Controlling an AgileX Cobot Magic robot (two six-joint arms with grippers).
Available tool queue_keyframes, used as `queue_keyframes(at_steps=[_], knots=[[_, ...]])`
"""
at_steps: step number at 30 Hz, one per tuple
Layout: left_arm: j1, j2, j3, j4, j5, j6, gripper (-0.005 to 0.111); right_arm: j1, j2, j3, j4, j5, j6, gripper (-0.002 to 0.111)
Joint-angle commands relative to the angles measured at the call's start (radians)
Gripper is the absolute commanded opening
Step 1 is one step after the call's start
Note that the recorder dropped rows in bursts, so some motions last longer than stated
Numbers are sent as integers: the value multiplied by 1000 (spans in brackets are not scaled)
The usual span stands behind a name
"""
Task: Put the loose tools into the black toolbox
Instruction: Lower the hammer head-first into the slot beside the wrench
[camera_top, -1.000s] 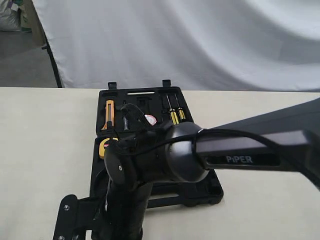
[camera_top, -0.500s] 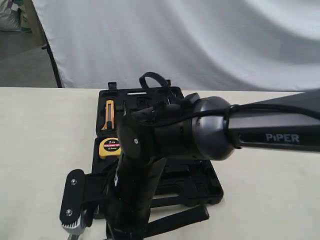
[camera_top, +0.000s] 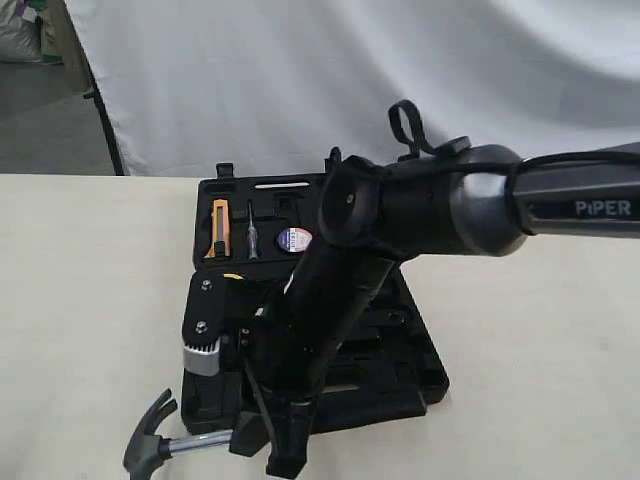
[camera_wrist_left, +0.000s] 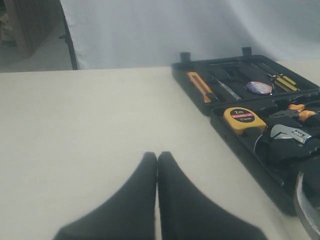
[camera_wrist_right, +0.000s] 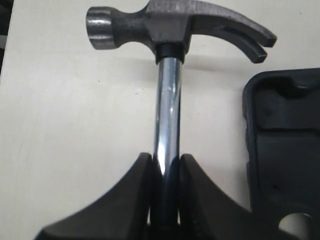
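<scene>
The right gripper clamps the shaft of the black-handled steel claw hammer, whose long axis runs alongside the black plastic toolbox just beside it.

Hammer handle hidden behind right arm; toolbox partly covered.

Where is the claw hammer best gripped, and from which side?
Grip the claw hammer on its round shaft near the handle, coming from above, closing across it, as the right gripper holds it; the head is wide and curved.
</scene>
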Motion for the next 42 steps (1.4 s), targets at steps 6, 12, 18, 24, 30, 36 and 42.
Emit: queue_keyframes(at_steps=[6,12,18,24,30,36,42], knots=[[-7,-1,3,-3,-3,-1,0,-101,-53,-9,43,-2,-144,0],[-7,-1,3,-3,-3,-1,0,-194,-49,-9,53,-45,-208,0],[-7,-1,3,-3,-3,-1,0,-226,7,-61,104,-42,-282,0],[-7,-1,3,-3,-3,-1,0,-226,95,-155,95,-27,-283,0],[-7,-1,3,-3,-3,-1,0,-226,160,-191,58,9,-298,0],[-7,-1,3,-3,-3,-1,0,-226,187,-191,58,9,-319,0],[-7,-1,3,-3,-3,-1,0,-226,207,-191,58,4,-319,0]])
